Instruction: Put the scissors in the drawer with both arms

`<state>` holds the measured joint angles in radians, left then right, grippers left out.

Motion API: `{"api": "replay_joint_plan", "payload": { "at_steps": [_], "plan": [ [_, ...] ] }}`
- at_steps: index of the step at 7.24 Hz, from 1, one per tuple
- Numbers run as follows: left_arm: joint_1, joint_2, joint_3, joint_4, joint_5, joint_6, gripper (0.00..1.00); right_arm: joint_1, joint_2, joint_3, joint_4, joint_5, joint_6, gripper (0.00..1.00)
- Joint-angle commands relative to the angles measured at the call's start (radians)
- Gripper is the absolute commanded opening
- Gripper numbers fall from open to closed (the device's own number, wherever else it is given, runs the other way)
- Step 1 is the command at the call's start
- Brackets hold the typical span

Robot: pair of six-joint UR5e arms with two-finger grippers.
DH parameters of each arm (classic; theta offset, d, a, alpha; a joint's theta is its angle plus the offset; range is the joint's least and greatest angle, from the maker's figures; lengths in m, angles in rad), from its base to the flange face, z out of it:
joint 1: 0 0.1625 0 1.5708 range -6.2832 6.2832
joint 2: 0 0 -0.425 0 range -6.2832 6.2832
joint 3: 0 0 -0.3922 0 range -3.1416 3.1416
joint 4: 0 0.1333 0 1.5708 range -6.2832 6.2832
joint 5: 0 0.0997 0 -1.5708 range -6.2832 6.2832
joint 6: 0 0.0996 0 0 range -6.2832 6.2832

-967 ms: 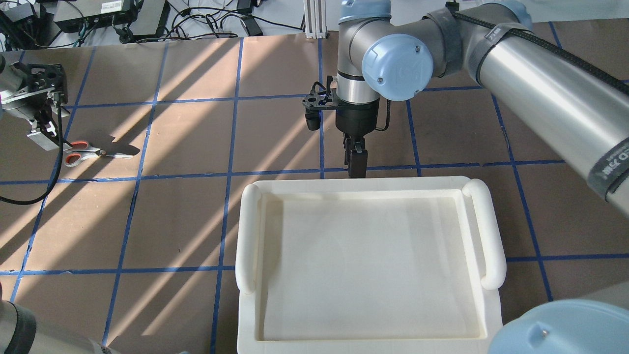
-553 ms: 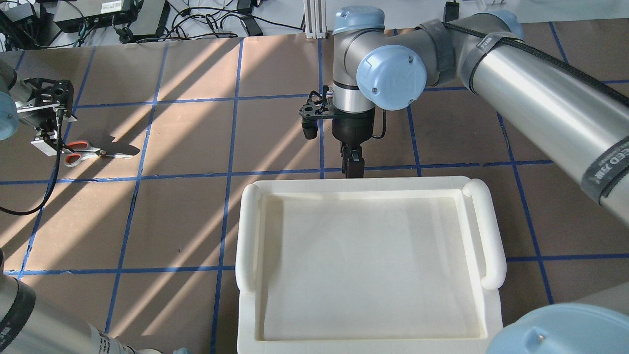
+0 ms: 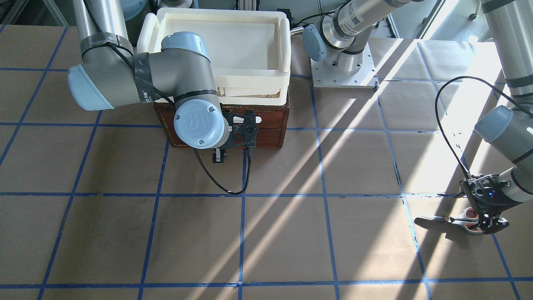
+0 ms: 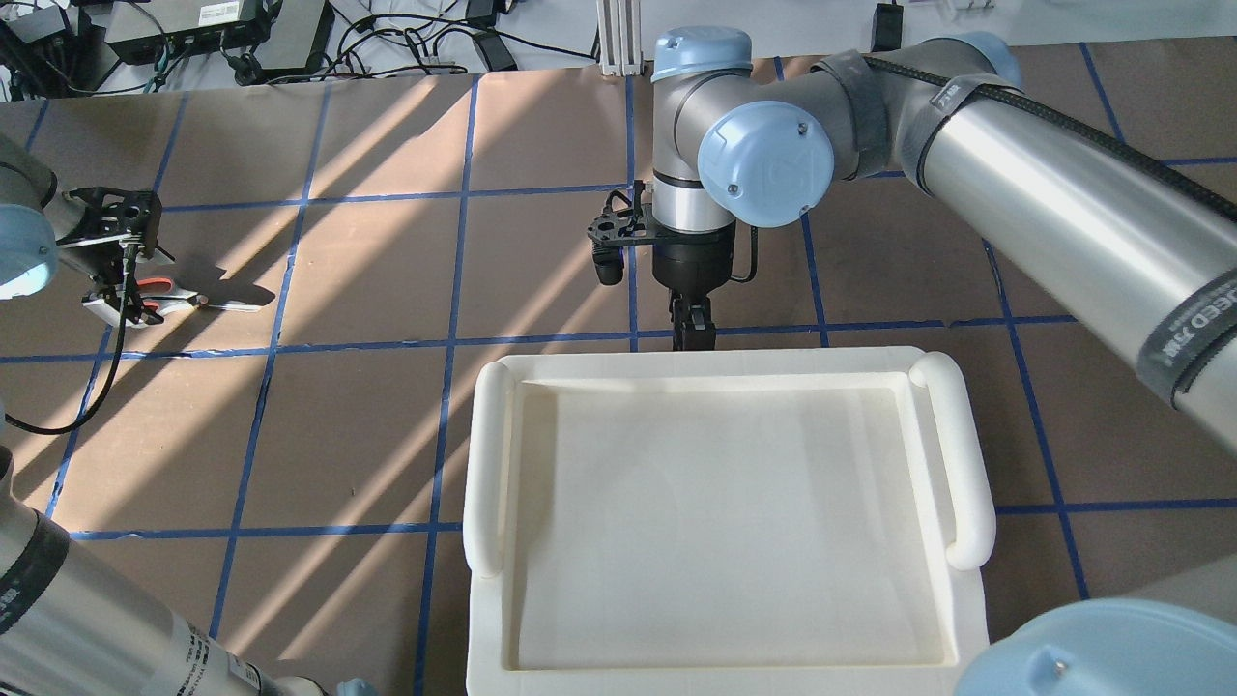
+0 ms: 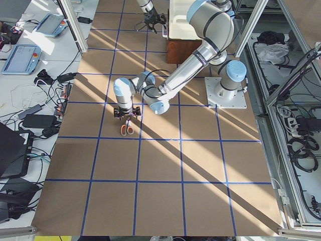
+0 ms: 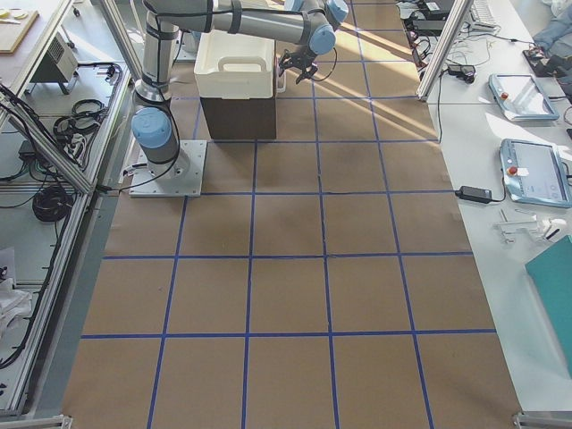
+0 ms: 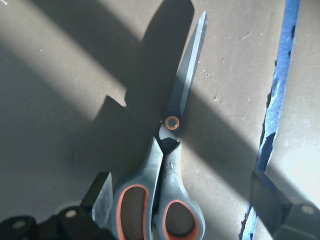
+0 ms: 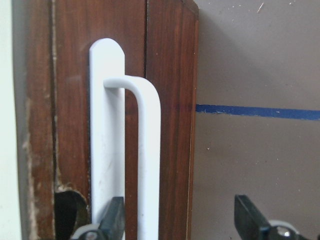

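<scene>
The paper-covered table (image 4: pixel 367 416) with its blue tape grid spreads under everything, and the two arms reach out over it to opposite ends of the job. The right arm (image 4: pixel 1044 213) bends down in front of the cream tray (image 4: pixel 966 454), which sits on top of a dark wooden chest. The left arm (image 3: pixel 499 125) stretches far out to the robot's left, well apart from the chest. The drawer (image 3: pixel 272 118), the chest's upper front, looks flush with the panel below it, so I judge it shut and the task barely begun, with both arms at the pre-grasp stage. The right gripper (image 8: pixel 180 217) points at the drawer front with its fingers spread wide. The white bar handle (image 8: pixel 147 165) stands between them, close to one finger and touching neither. The left gripper (image 7: pixel 185 200) hangs low over the scissors (image 7: pixel 172 150), also spread wide. One finger is just beside the grey handles and the other is well off to the side. The scissors lie flat and closed on the table, blades pointing away from the gripper. Next, the right gripper would need to close squarely on the bar and pull straight out, while the left settles lower, centres over the handles and pinches them before lifting.
</scene>
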<state>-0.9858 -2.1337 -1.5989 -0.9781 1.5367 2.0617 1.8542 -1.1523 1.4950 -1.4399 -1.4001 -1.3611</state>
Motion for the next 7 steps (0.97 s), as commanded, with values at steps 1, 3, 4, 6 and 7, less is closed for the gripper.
{"api": "replay_joint_plan", "payload": {
  "at_steps": [1,3,4,6,7],
  "plan": [
    [0.001,-0.032,0.000,0.030,-0.009,0.014,0.97,0.000,0.002,0.004,-0.030,-0.002,-0.012,0.65],
    [0.001,-0.052,0.000,0.062,-0.009,0.014,0.97,0.000,0.005,0.002,-0.056,-0.005,-0.013,0.56],
    [0.001,-0.063,0.000,0.062,-0.009,0.015,0.97,0.000,0.006,0.002,-0.069,-0.032,-0.019,0.54],
    [0.001,-0.069,0.000,0.061,-0.012,0.015,0.97,-0.003,0.032,-0.016,-0.096,-0.040,-0.019,0.54],
    [0.001,-0.072,0.000,0.062,-0.012,0.015,0.94,-0.003,0.058,-0.047,-0.109,-0.040,-0.010,0.55]
  ]
}}
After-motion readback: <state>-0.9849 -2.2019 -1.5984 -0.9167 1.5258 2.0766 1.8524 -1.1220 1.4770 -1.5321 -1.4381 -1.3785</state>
